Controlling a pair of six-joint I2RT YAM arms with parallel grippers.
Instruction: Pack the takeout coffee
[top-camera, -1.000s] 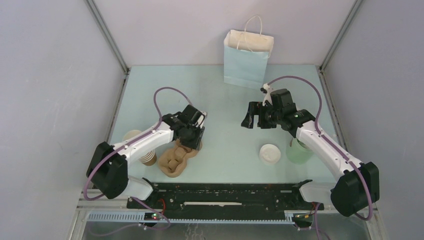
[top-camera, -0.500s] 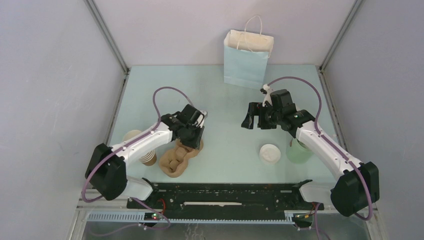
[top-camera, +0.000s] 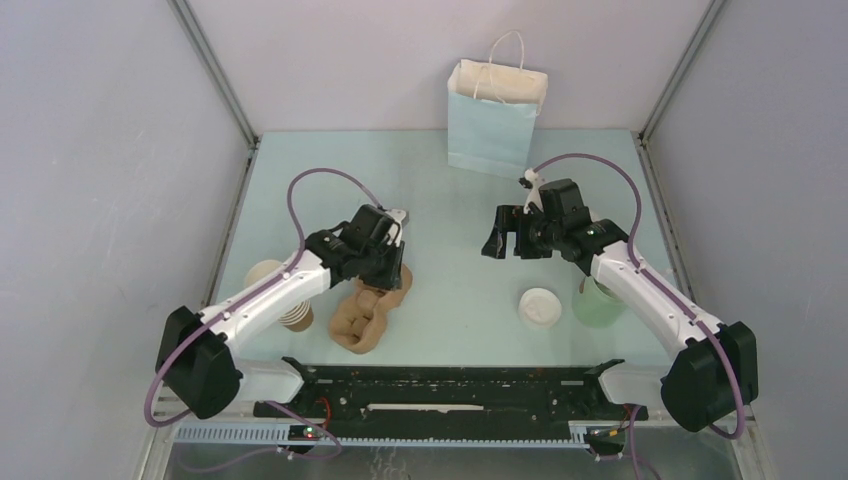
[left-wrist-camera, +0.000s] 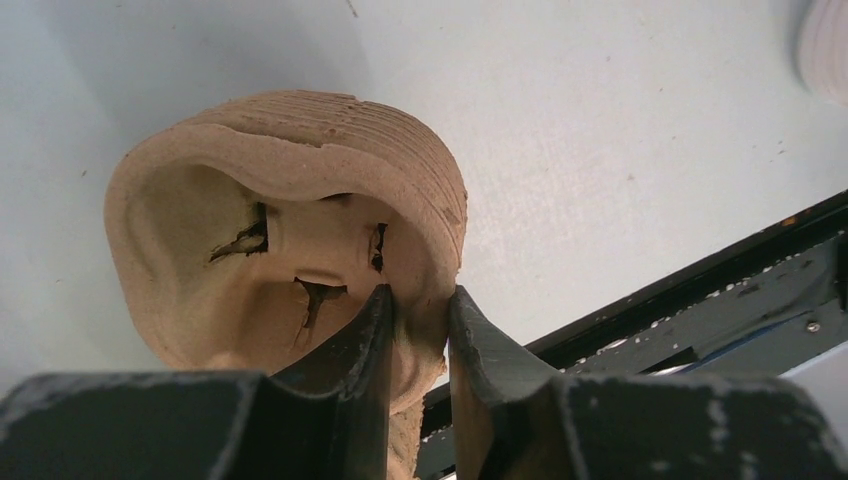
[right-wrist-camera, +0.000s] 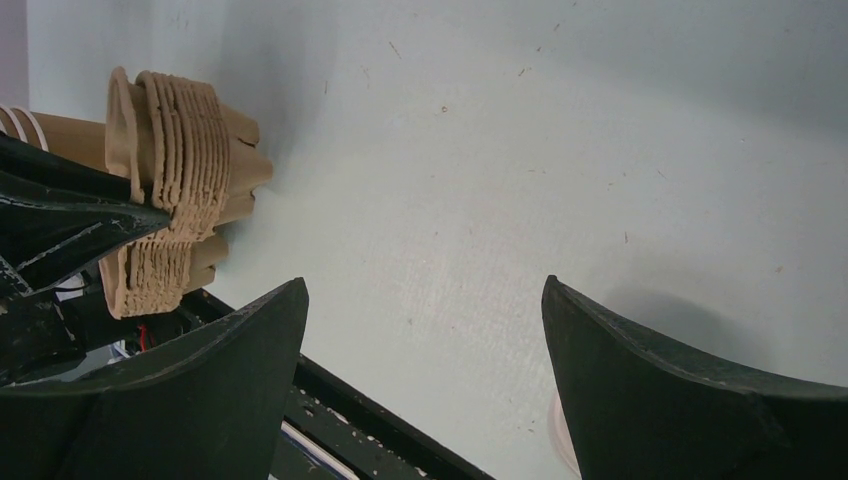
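Okay, got the left gripper (left-wrist-camera: 418, 300) squeezed nearly closed on the pulp carrier (left-wrist-camera: 300, 200) wall, one finger inside a pocket, one outside. Seeing the right gripper (right-wrist-camera: 424, 285) spread wide, holding nothing, above the table (top-camera: 450, 200) at 2 o'clock from the carrier. Spotted the takeout coffee (top-camera: 262, 272) upright at 3 o'clock from the carrier, near the green cup, untouched.

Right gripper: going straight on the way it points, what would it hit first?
Probably the bare table: its wrist view shows only tabletop between the open fingers of the right gripper. The pulp carrier stack lies off to the side; depth is unclear.
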